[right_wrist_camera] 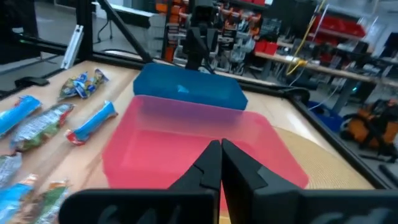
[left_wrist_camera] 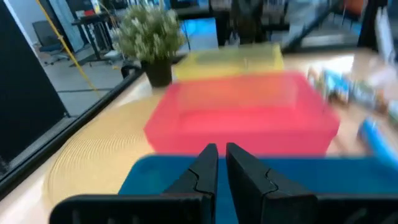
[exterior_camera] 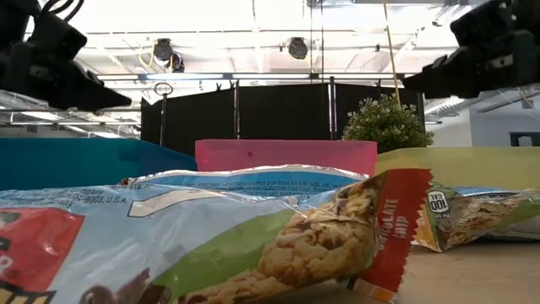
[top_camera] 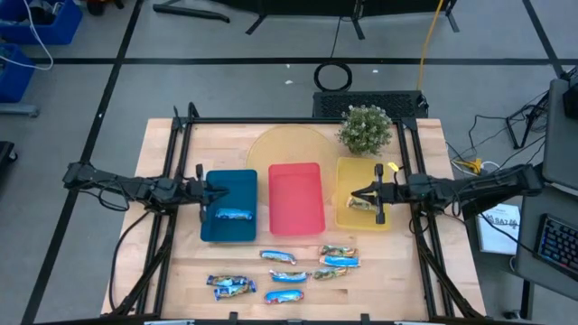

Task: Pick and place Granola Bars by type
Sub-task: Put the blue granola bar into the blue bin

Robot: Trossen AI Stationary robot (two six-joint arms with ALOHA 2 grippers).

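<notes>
In the low view one granola bar wrapper point(exterior_camera: 253, 245) filled the foreground and hid most of the worktop point(exterior_camera: 472, 274), so that only the upper walls of the blue tray point(exterior_camera: 76, 160), the red tray point(exterior_camera: 287, 156) and the yellow tray point(exterior_camera: 472, 165) showed behind it. The left wrist view was blurred, and the loose bars at its edge were only blue and white smears.

From above, the left arm reached in level from the left side, and its left end effector point(top_camera: 211, 193) hung over the left part of the blue tray point(top_camera: 230, 181). Its own camera showed the two dark fingers point(left_wrist_camera: 202, 171) drawn nearly together with nothing between them. The right arm reached in from the right, and the right end effector point(top_camera: 354, 197) hung over the yellow tray point(top_camera: 348, 171); its fingers point(right_wrist_camera: 208, 165) were likewise closed on nothing.

One blue bar point(top_camera: 232, 215) lay inside the blue tray. One green and brown bar point(top_camera: 361, 204) lay in the yellow tray, just beside the right end effector. The red tray point(top_camera: 296, 176) stood between them. The other granola bars point(top_camera: 289, 275) lay scattered on the worktop point(top_camera: 163, 181) near the front edge, apart from the trays. A small potted plant point(top_camera: 366, 129) stood behind the yellow tray.
</notes>
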